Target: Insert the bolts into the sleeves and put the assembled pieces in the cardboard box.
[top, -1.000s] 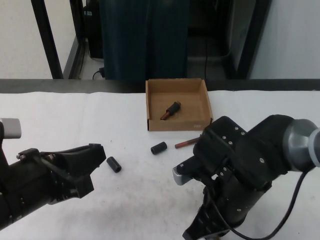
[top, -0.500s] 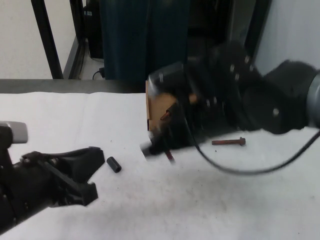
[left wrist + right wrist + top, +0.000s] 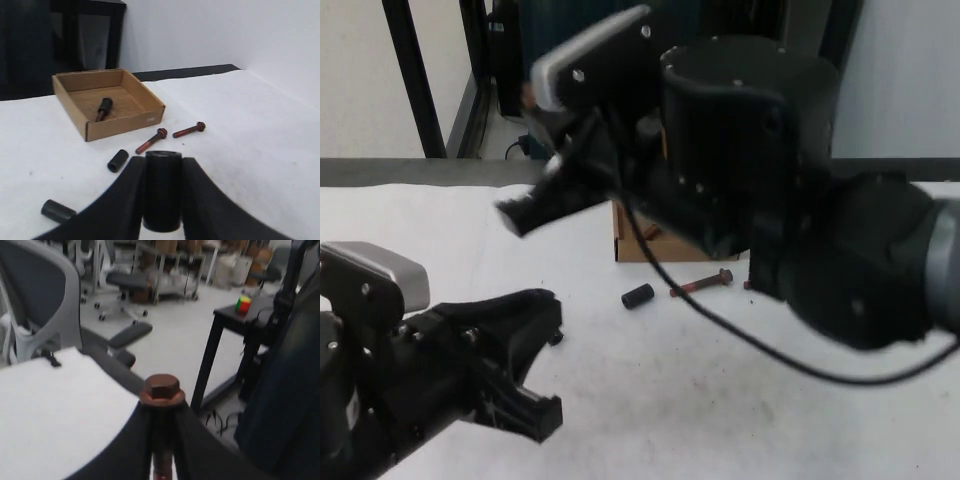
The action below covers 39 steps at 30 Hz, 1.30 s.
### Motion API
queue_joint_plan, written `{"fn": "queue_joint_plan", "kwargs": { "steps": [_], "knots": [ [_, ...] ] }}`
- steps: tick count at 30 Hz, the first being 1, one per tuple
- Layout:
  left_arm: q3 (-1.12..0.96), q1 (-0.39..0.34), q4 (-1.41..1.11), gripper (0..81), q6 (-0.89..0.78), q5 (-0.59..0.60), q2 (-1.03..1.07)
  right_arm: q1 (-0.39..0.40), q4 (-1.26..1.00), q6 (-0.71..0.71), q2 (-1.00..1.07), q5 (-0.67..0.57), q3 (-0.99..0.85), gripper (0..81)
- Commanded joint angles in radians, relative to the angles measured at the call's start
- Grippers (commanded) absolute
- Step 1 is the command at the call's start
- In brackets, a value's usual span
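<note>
Lying inside the cardboard box, one assembled piece; left gripper holding a sleeve, right gripper holding a bolt.

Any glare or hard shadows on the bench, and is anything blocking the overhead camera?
High view: even light, no glare on the white bench; the raised right arm hides most of the cardboard box. Left wrist view: only faint shadows beside the loose bolts.

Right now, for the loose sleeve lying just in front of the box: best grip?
Probably mid-barrel, from straight above, fingers closing across its axis. The loose sleeve lies on its side on the bench, so its curved flanks are the faces to pinch. It sits apart from the cardboard box and the nearest bolt, leaving finger room.
</note>
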Motion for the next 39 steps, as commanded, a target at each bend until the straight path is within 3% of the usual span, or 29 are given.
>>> {"fn": "queue_joint_plan", "kwargs": {
  "steps": [1, 6, 18, 28, 39],
  "knots": [
    [0.001, 0.021, -0.08, 0.8, 0.008, -0.031, 0.032, 0.025, -0.087, -0.03, -0.016, 0.056, 0.01, 0.3],
    [0.001, 0.061, -0.175, 0.8, 0.008, -0.029, 0.083, 0.039, -0.115, -0.034, -0.016, 0.097, 0.045, 0.3],
    [0.001, 0.063, -0.225, 0.8, -0.024, 0.061, 0.083, 0.099, -0.159, 0.156, -0.053, 0.119, 0.122, 0.3],
    [0.001, 0.063, -0.245, 0.8, -0.022, 0.092, 0.083, 0.175, -0.183, 0.115, -0.096, 0.205, 0.17, 0.3],
    [0.001, 0.063, -0.245, 0.8, -0.006, 0.152, 0.025, 0.192, -0.188, 0.101, -0.169, 0.2, 0.271, 0.3]
  ]
}}
